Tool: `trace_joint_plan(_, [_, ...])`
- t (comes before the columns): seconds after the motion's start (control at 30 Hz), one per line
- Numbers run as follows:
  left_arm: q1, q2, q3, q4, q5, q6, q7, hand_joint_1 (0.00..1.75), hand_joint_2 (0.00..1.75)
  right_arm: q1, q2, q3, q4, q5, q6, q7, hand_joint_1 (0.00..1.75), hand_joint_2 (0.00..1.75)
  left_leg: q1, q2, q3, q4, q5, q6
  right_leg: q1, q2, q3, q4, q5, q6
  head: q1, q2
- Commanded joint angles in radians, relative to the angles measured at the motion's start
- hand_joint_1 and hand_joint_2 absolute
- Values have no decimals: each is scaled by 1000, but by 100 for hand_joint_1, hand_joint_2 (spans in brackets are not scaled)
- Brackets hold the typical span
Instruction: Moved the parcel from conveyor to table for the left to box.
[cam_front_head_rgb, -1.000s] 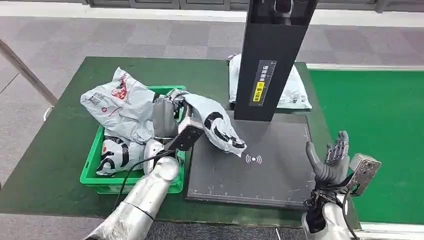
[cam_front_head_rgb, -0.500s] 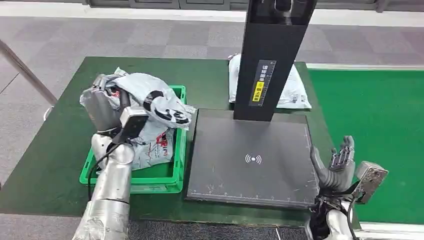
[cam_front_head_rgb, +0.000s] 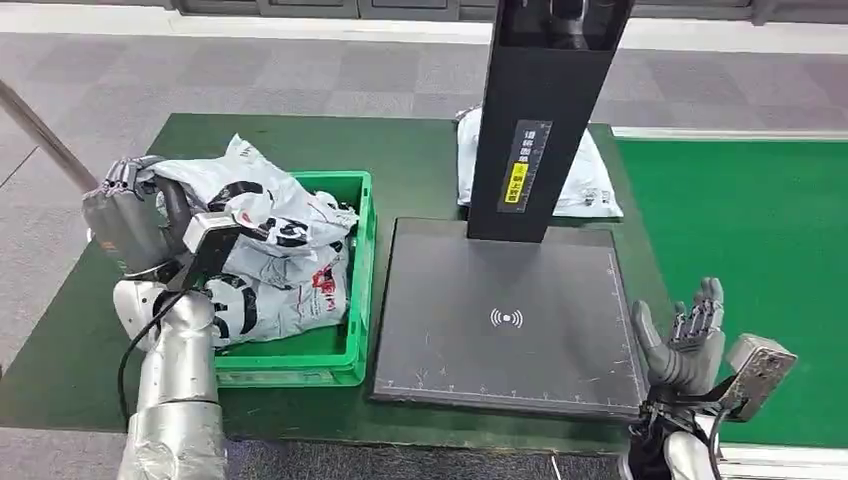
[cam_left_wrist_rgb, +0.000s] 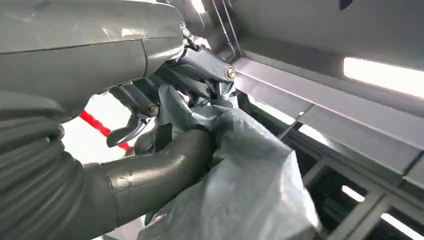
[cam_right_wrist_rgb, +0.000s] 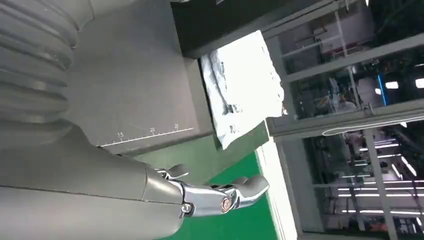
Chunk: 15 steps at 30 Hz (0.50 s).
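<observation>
Grey crumpled parcel (cam_front_head_rgb: 262, 208) in left robot hand (cam_front_head_rgb: 128, 222) over green box (cam_front_head_rgb: 352, 345).

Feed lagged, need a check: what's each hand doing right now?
Left hand: holding a grey parcel over the green box.
Right hand: open, holding nothing.

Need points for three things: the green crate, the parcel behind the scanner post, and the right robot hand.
green crate (cam_front_head_rgb: 358, 300), head view, right-hand wall of the crate.
parcel behind the scanner post (cam_front_head_rgb: 590, 185), head view, visible right part of the white bag.
right robot hand (cam_front_head_rgb: 680, 345), head view, palm, fingers spread.
</observation>
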<state>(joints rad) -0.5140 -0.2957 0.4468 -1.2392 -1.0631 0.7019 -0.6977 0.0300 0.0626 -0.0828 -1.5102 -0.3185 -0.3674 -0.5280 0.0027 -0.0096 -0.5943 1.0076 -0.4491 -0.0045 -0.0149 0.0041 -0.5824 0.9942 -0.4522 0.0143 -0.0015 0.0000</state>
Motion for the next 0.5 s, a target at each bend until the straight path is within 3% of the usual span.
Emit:
trace_joint_plan(0.03, [-13,106,126,425,-146,-4,89,0,175,9,-35,-60,-8,-23,10,17,0,175,-1,1,6,-5,1,-1,-1,0,5,-3,0,-1,0,0])
trace_joint_plan(0.13, [4,146,-48,543,-211,-4,213,0,175,-14,-61,-60,8,-25,23,30,0,175,-2,0,5,-4,1,0,-2,-1,4,-3,0,-1,0,0])
trace_joint_plan(0.23, [62,162,-141,575,-125,-4,167,0,175,-3,-67,-80,-5,-29,19,26,0,175,-1,-1,5,-4,1,0,-1,-2,4,-3,0,-1,1,0])
trace_joint_plan(0.43, [136,194,-249,470,37,-4,118,0,175,36,-69,-98,-27,-53,42,33,0,175,-10,-12,26,-10,-4,3,-10,-14,26,-2,-13,2,0,0])
trace_joint_plan(0.5, [159,197,-244,424,106,-4,72,0,175,39,-71,-95,-28,-52,45,32,0,175,-9,-11,16,-8,-10,1,-9,-15,21,0,-17,-2,0,0])
